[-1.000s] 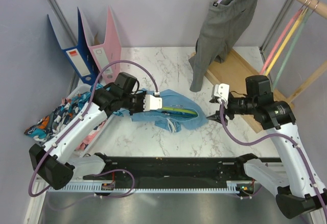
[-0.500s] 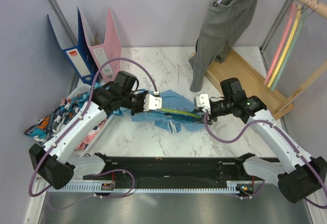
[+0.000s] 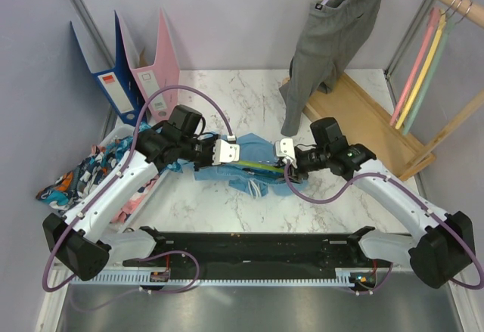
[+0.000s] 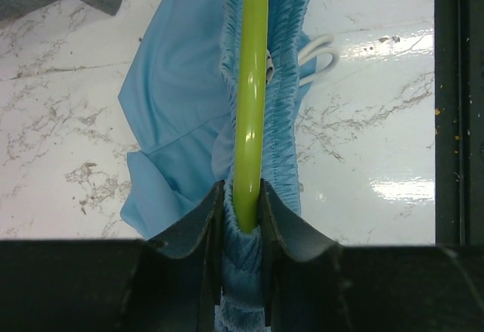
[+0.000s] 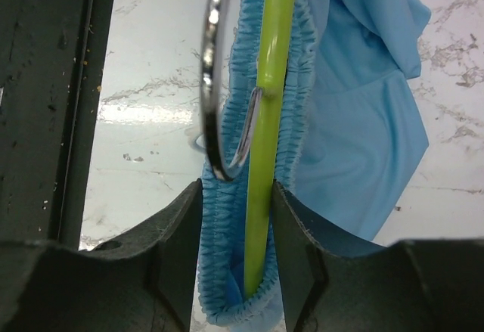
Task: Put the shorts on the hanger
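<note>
item: the hanger (image 3: 257, 166), lime plastic, held above the marble desk (image 3: 227, 90); long axis left to right across both arms' reach.

item: the shorts (image 3: 261, 149), light blue. the elastic waistband is bunched along the hanger's bar, the legs spread on the far side of the hanger, and the white drawstring (image 4: 321, 52) is looped on its near side.

item: left hand (image 4: 242, 192), at the hanger's left end and in line with the bar. clenched narrowly on the bar, waistband fabric gathered around the pads.

item: right hand (image 5: 236, 188), at the hanger's right end, facing the left hand. jaws part way apart, astride the bar and waistband, fabric filling the gap; cannot tell if it pinches.

item: metal hook (image 5: 215, 82), beside the bar, just ahead of the right hand.

judgement: each hand is at one end, so lifting calls for both to rise level along the hanger.
</note>
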### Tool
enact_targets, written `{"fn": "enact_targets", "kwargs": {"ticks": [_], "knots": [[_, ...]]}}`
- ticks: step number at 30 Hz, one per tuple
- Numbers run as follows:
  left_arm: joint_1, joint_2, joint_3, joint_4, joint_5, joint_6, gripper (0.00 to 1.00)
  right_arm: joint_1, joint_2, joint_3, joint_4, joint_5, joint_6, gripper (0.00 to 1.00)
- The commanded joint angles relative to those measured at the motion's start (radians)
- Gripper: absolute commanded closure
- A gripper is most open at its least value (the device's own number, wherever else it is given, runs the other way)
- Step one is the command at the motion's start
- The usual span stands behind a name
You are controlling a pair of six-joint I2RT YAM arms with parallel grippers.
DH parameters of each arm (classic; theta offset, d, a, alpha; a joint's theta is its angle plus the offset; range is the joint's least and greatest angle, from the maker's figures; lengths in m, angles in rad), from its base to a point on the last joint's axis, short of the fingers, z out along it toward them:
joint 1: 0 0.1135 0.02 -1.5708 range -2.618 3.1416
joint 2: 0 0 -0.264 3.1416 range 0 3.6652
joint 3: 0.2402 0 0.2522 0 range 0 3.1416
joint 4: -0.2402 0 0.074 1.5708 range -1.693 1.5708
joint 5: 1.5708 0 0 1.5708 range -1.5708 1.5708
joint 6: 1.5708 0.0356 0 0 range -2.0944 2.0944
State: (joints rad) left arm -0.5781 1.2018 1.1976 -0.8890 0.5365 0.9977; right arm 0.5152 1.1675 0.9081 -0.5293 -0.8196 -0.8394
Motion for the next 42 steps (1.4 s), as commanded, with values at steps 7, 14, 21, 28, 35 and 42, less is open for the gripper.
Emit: {"fn": "enact_targets", "kwargs": {"ticks": [7, 14, 21, 28, 35, 42], "knots": [[0.001, -0.036, 0.003, 0.059, 0.082, 0.053, 0.98, 0.005, 0.032, -0.046, 0.035, -0.035, 0.052, 0.54], [0.001, -0.05, -0.027, 0.142, 0.075, 0.013, 0.92, 0.011, -0.097, 0.083, -0.057, -0.087, 0.334, 1.0], [-0.002, -0.168, -0.084, 0.374, 0.143, -0.105, 0.3, 0.011, -0.244, 0.155, -0.087, -0.021, 0.672, 1.0], [-0.129, -0.28, -0.2, 0.633, -0.022, 0.028, 0.25, 0.009, -0.206, 0.206, -0.029, -0.024, 0.973, 1.0], [-0.269, -0.249, -0.24, 0.749, -0.145, 0.191, 0.25, 0.011, -0.252, 0.215, -0.011, 0.076, 1.106, 1.0], [-0.391, -0.165, -0.222, 0.829, -0.188, 0.226, 0.27, 0.009, -0.299, 0.198, -0.037, 0.063, 1.126, 1.0]]}}
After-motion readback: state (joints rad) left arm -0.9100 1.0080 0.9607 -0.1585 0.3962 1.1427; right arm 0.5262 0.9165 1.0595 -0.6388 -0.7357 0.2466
